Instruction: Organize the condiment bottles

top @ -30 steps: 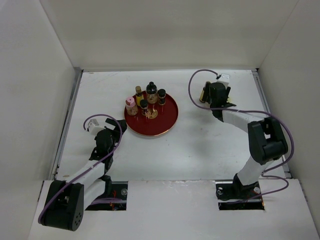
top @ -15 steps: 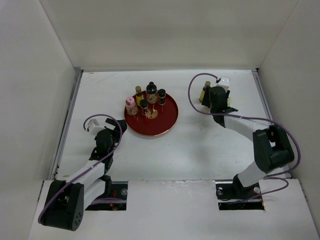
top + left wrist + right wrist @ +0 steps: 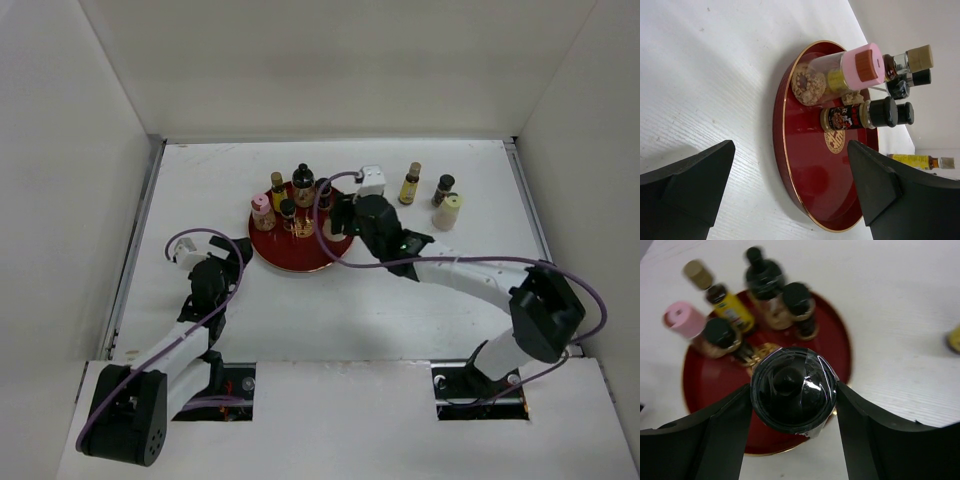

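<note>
White tabletop (image 3: 400,310): your right gripper (image 3: 342,215) is clamped on a black-capped bottle (image 3: 792,390) over the red tray (image 3: 300,258), where five bottles (image 3: 303,186) stand. Left to fetch, far right: amber bottle (image 3: 410,183), dark-capped jar (image 3: 443,188), yellow-capped bottle (image 3: 449,211). Your left gripper (image 3: 230,252) gapes empty beside the tray.

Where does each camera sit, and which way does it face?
Top external: above, behind the arm bases, looking down at the table; both arms show.
Left wrist: low by the table, facing sideways at the red tray; left gripper open at bottom.
Right wrist: above the tray, looking down; right gripper clamps a black-capped bottle.
Shared: all three show the tray and pink-capped jar.
</note>
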Controlling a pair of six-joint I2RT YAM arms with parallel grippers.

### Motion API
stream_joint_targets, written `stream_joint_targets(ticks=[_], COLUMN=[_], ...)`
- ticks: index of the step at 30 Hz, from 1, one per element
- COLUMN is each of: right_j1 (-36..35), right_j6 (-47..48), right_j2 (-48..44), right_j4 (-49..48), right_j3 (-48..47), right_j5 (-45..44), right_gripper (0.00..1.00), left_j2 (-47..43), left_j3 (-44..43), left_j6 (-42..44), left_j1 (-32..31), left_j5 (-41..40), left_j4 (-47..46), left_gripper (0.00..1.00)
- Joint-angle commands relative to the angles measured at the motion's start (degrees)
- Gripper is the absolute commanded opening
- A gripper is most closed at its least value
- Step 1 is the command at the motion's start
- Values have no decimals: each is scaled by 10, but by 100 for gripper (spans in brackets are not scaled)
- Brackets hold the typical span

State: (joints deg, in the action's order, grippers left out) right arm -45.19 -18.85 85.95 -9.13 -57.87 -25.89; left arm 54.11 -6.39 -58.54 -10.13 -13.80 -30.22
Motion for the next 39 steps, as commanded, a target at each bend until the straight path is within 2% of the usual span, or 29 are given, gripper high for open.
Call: stream_joint_targets(ticks=[1,8,21,23,25,28,32,35,37,38,39], right_j1=[-47,-111,-151,-154,-160,-164,-163,-146,-121,-101,-76], right_j6=[-12,0,48,44,43,43,42,39,38,38,36], right_j2=[33,141,278,289,293,279,209,138,95,71,49], right_j4=[-67,-90,-149,-147,-147,-148,-150,-163,-185,-192,-192], right_j3=[-60,-146,-222,-233,-235,-229,-180,-113,-64,-39,-17], right_j5=[14,10,-26,-23,-21,-22,-22,-27,-28,-30,-33], right_gripper=[48,49,52,58,70,82,86,85,81,73,62], left_j2=[-20,3,12,5,1,3,-4,4,-1,-2,-2], left_j3=[-9,-15,-15,-14,-12,-13,-10,-12,-13,-11,-10], left_j6=[1,-3,-7,-7,-7,-7,-7,-7,-7,-7,-7], left_j1=[4,4,8,9,10,12,13,13,13,13,13], left_j5=[-9,4,12,11,6,11,4,10,10,6,5], left_j4=[-20,-18,-22,-21,-20,-19,-19,-20,-20,-20,-21], left_gripper=[100,100,100,100,100,100,100,100,100,100,100])
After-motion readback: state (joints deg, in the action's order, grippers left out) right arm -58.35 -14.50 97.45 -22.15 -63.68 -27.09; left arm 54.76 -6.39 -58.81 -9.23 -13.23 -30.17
